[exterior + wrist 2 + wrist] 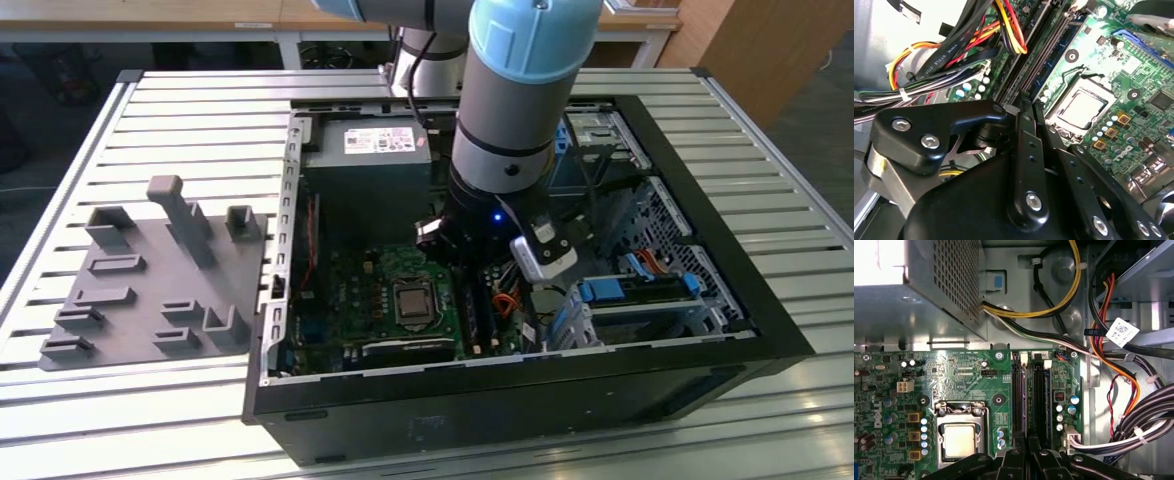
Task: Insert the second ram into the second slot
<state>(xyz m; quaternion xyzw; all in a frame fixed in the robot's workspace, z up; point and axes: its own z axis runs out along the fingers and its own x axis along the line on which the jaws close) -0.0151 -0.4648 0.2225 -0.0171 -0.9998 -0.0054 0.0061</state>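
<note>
The hand [1026, 450] hangs low inside the open computer case [694, 250], its fingers [1026, 150] pressed together over the memory slots [1029, 395]. The second ram [1019, 397] stands on edge in its slot beside the processor [960, 439], its long axis running along the slots. The exterior view adds the grey parts tray [147, 280] on the bench [200, 110].

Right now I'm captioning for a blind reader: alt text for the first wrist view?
The end effector hangs over two long memory slots on a green motherboard, beside the processor socket. A grey power supply and bundled cables surround it.
</note>
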